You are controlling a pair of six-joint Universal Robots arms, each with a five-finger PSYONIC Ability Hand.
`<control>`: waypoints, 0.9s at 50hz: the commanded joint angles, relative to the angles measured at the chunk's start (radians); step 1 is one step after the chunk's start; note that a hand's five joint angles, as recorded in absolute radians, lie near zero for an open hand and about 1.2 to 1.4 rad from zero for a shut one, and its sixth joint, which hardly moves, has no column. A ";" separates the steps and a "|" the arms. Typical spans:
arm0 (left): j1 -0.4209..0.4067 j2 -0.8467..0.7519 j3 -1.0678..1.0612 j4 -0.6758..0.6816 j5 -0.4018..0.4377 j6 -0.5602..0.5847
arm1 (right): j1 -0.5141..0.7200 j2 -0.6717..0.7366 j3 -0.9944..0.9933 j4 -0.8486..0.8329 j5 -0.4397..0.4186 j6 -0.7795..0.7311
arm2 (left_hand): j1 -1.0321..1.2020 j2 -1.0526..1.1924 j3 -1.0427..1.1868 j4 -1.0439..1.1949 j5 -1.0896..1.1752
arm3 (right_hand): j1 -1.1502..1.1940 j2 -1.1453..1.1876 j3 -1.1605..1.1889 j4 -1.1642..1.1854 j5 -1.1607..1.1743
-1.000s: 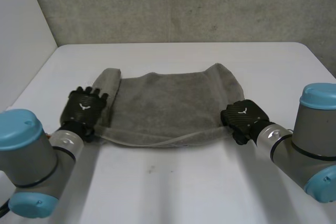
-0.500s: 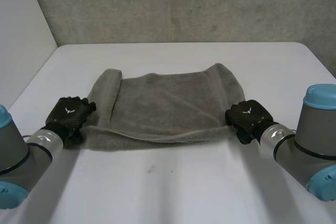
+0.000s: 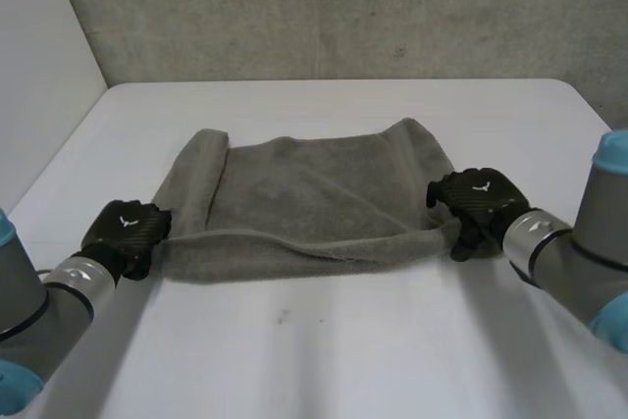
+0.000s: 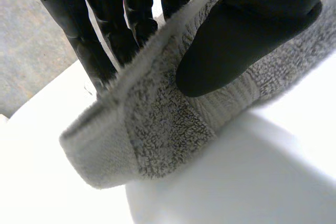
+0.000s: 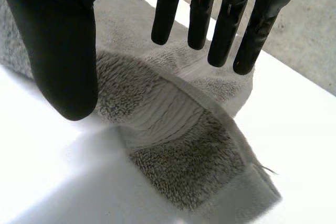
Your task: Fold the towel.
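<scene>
A grey towel (image 3: 314, 193) lies folded on the middle of the white table (image 3: 314, 340), its doubled near edge facing me. My left hand (image 3: 126, 228) is at the towel's near-left corner. In the left wrist view the thumb (image 4: 236, 51) presses the towel (image 4: 157, 129) against the fingers (image 4: 105, 40) behind it, so this hand is shut on the corner. My right hand (image 3: 479, 198) hovers at the near-right corner. In the right wrist view its fingers (image 5: 231, 24) are straight and spread above the towel (image 5: 173, 119), the thumb (image 5: 63, 51) stands apart, and nothing is held.
A grey concrete wall (image 3: 343, 7) rises behind the table's far edge and a white panel (image 3: 39, 66) stands at the far left. Bare tabletop lies in front of the towel and on both sides of it.
My left hand came off the towel's left edge, moved to the near-left corner and closed on it. My right hand opened and let go of the near-right corner, drifting slightly right.
</scene>
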 commanded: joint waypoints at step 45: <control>0.049 0.227 -0.126 -0.007 -0.008 -0.002 | -0.153 0.069 -0.133 0.091 -0.095 0.018 | 0.224 0.181 0.183 0.181 0.200 | 0.886 0.922 0.927 0.926 0.924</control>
